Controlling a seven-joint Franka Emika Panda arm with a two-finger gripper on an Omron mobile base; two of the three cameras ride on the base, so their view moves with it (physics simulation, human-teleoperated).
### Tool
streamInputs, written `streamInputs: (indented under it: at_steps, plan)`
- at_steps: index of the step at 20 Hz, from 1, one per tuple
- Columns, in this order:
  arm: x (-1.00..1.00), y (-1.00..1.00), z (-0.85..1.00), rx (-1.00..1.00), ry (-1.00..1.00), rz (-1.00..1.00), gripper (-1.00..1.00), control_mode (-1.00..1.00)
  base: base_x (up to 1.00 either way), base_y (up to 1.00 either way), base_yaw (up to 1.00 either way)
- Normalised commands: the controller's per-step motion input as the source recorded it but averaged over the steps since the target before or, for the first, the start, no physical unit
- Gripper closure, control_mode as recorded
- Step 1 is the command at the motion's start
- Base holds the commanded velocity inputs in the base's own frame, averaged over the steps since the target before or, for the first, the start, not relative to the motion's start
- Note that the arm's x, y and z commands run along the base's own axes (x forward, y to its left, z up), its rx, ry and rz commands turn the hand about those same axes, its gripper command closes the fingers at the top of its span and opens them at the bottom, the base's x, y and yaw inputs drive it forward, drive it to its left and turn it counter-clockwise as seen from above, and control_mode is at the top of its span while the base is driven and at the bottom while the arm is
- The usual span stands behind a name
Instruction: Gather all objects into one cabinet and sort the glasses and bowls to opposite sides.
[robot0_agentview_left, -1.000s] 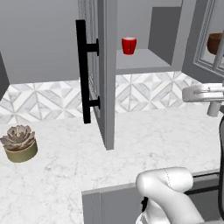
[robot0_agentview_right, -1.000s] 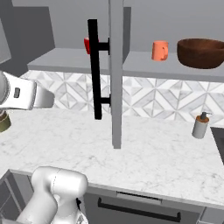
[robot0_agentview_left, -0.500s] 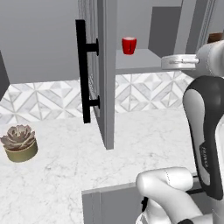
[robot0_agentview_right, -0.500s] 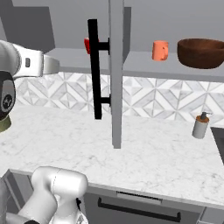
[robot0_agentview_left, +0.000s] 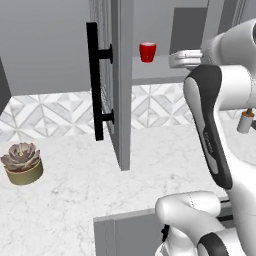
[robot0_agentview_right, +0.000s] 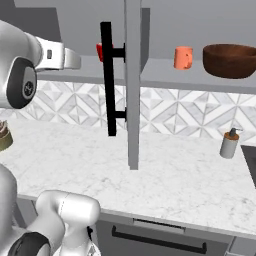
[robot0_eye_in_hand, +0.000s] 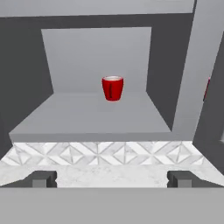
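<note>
The gripper (robot0_eye_in_hand: 112, 178) is held before the open cabinet (robot0_eye_in_hand: 92, 111), its jaws spread wide and empty. The red cup (robot0_eye_in_hand: 112, 88) is seen upright, far back on the shelf. The orange cup (robot0_agentview_right: 183, 57) and wooden bowl (robot0_agentview_right: 230, 60) are placed in the compartment to the right.

The cabinet door (robot0_agentview_right: 133, 80) stands open, edge-on, with its black bar handle (robot0_agentview_right: 107, 75) facing left. A red cup (robot0_agentview_right: 100, 50) on the shelf (robot0_agentview_right: 165, 75) is mostly hidden behind the handle. Right of the door, an orange cup (robot0_agentview_right: 183, 57) stands beside a large brown bowl (robot0_agentview_right: 230, 60). A soap dispenser (robot0_agentview_right: 229, 144) stands on the marble counter (robot0_agentview_right: 165, 175) at right.
</note>
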Motion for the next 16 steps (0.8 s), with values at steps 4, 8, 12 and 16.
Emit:
streamInputs:
  at_steps: [4, 8, 12, 16]
  plan:
    - [0.73, 0.04, -0.27, 0.0, 0.05, 0.0, -1.0, -1.0, 0.0, 0.0, 0.0]
    - [0.7, 0.19, -0.29, 0.0, 0.0, 0.0, -1.0, -1.0, 0.0, 0.0, 0.0]
    - [0.56, 0.04, -0.15, 0.0, -0.01, 0.0, -1.0, -1.0, 0.0, 0.0, 0.0]
    - [0.54, 0.0, -0.06, 0.0, -0.01, 0.0, -1.0, -1.0, 0.0, 0.0, 0.0]
